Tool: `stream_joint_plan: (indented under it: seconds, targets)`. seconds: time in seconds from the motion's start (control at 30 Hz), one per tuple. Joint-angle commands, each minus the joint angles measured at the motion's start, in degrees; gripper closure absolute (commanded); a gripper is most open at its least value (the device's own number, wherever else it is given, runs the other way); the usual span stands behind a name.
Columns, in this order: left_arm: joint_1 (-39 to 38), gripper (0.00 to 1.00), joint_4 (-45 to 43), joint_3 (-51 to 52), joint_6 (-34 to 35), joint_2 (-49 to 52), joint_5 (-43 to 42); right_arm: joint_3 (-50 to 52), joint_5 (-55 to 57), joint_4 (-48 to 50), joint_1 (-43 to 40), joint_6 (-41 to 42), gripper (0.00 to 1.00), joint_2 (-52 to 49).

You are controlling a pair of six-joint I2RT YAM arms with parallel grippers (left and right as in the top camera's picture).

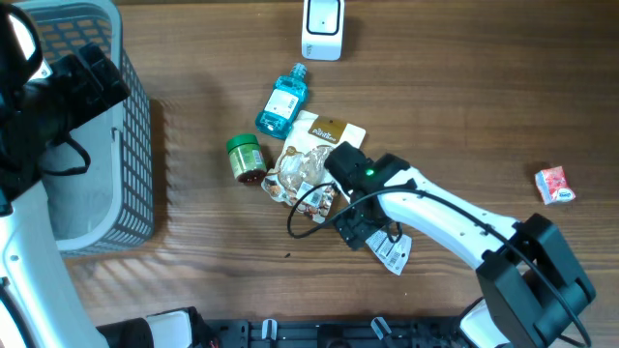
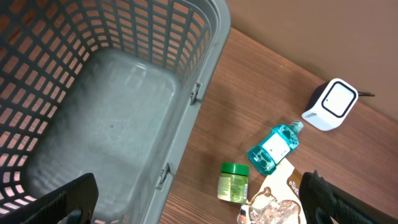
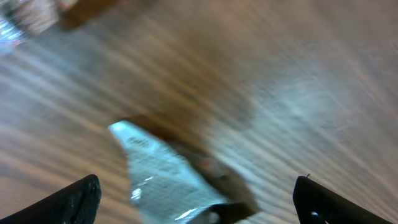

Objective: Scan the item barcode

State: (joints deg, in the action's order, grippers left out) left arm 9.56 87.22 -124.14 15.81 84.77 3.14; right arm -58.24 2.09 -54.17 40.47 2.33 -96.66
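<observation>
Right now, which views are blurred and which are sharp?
Right wrist view: heavy motion blur smears the table and the silvery packet. Overhead view: sharp, evenly lit, the basket casts a soft shadow on the table. Left wrist view: sharp, the blue bottle and white scanner are clear.

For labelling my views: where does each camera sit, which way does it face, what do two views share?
Overhead: above the table, facing straight down; left arm, right arm show.
Left wrist: above the basket, facing down toward scanner, blue bottle, green jar; open left end effector at lower corners.
Right wrist: low over the table, blurred, facing a silvery packet; open right end effector at lower corners.
Shared: overhead and left wrist both show those four.
</observation>
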Motion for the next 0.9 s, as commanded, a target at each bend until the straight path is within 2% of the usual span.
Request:
stream_joint_plan:
  seconds: [0.0,0.1,0.17,0.27,0.33,0.43,0.53,0.63,0.7,0.73,0.8,0.87]
  targets:
    - [0.5,0.00,-0.1,-0.5,0.1,0.2,-0.3,-1.4,-6.5,-1.0,0.8,-3.2,0.00,-0.6]
    - [0.5,0.00,-0.1,-0.5,0.1,0.2,-0.3,-1.4,-7.1,-2.2,0.8,-3.7,0.01,-0.6]
    - [0.5,0.00,-0.1,-0.5,0.1,0.2,-0.3,-1.2,-7.5,-2.8,0.8,-3.1,0.10,-0.6]
    - [0.5,0.00,-0.1,-0.5,0.1,0.2,-0.3,0.5,-8.2,-2.0,0.8,-1.8,0.11,-0.6]
    - [0.5,0.00,-0.1,-0.5,0.1,0.2,-0.3,2.9,-8.2,0.1,0.8,-0.1,0.18,-0.6]
    - [0.5,0.00,-0.1,-0.5,0.1,0.2,-0.3,2.9,-7.9,0.8,0.8,-0.2,0.19,-0.6]
    - [0.5,0.00,-0.1,-0.5,0.1,0.2,-0.3,2.9,-7.7,0.9,0.8,-0.2,0.33,-0.6]
    - [0.5,0.00,-0.1,-0.5,0.1,0.2,-0.3,2.9,-5.3,2.1,0.8,-0.3,0.56,-0.6]
    - [0.5,0.00,-0.1,-0.5,0.1,0.2,-0.3,3.0,-5.4,2.7,0.8,-0.2,0.63,-0.6]
    - [0.5,0.00,-0.1,-0.5,0.1,0.2,-0.3,3.0,-5.3,3.1,0.8,-0.3,0.70,-0.6]
    - [0.5,0.00,-0.1,-0.5,0.1,0.2,-0.3,3.2,-4.9,4.1,0.8,-0.8,0.95,-0.6]
    - [0.5,0.00,-0.1,-0.5,0.1,0.2,-0.3,3.2,-4.9,4.6,0.8,-0.7,0.95,-0.6]
